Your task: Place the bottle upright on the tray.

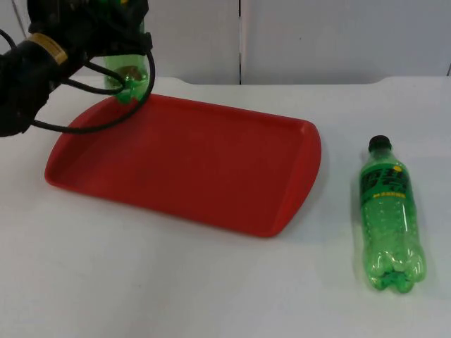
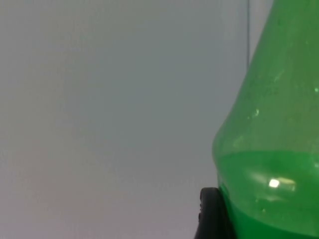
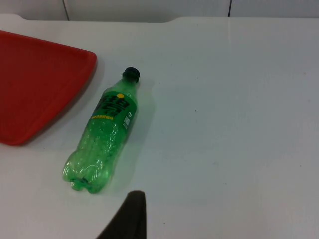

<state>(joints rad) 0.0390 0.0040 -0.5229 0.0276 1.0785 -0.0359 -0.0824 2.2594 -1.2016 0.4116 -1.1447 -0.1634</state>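
One spare bottle (image 1: 390, 215) flat right of tray (image 1: 211, 169), apart.

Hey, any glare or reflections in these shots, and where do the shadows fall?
Top view: soft even light, with a faint shadow beside the lying bottle and a mild sheen on the red tray. Left wrist view: a bright glint on the held bottle. Right wrist view: a pale shadow alongside the lying bottle.

The black left arm (image 1: 42, 56) at the upper left of the top view covers most of an upright green plastic bottle (image 1: 128, 79); its cap and neck are hidden. The left gripper's jaws cannot be made out there.
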